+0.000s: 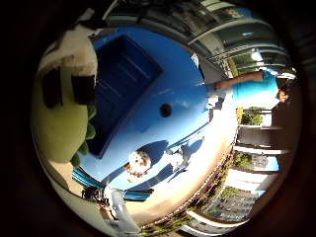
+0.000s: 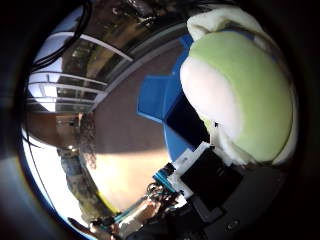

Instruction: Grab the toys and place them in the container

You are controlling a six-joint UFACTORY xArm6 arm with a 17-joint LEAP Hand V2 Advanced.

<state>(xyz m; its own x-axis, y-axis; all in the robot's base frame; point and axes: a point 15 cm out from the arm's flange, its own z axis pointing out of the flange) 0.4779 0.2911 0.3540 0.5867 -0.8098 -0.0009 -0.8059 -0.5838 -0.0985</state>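
Holding a green and cream plush toy close against the palm, with the hand curled around it (white and black finger parts pressed into the plush). Hanging above the blue worktop, right beside a dark blue rectangular container sunk into it. Lying farther off on the same worktop: a small white and brown plush toy, well apart from the container, near the worktop's edge. Beyond that, tan ground in sunlight.
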